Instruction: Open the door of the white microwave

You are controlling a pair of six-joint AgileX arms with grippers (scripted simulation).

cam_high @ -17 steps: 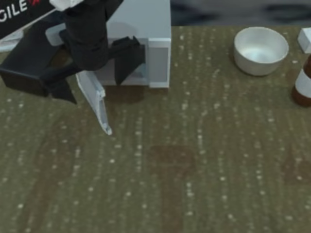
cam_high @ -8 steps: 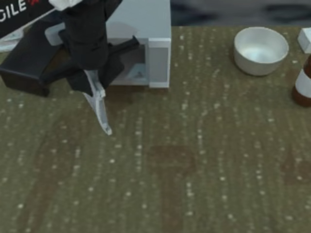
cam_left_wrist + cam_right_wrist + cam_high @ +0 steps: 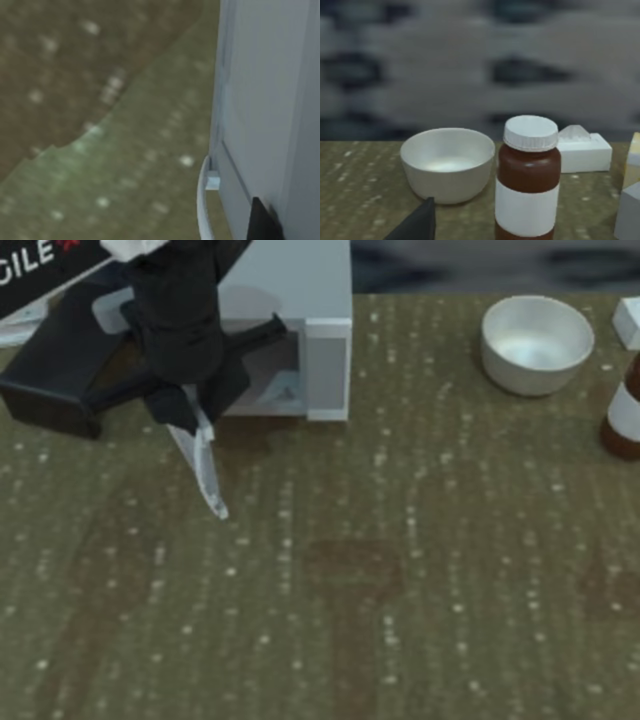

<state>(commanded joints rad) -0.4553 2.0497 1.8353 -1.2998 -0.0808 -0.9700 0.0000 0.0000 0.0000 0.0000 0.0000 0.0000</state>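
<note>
Table (image 3: 420, 570): white microwave (image 3: 290, 300) w/ door (image 3: 205, 465) swung open, cavity bare; bowl (image 3: 537, 343) empty.

A white bowl (image 3: 537, 343) sits near a brown, white-capped bottle (image 3: 624, 415) on the table's right.

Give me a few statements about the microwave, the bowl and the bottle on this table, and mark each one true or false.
1. The white-framed door of the boxy white microwave stands swung out from the front. True.
2. The left gripper hangs over the white round bowl. False: it is at the door's hinge end, by the microwave.
3. The brown bottle with a white cap lies on its side. False: it stands upright.
4. The bowl looks empty. True.
</note>
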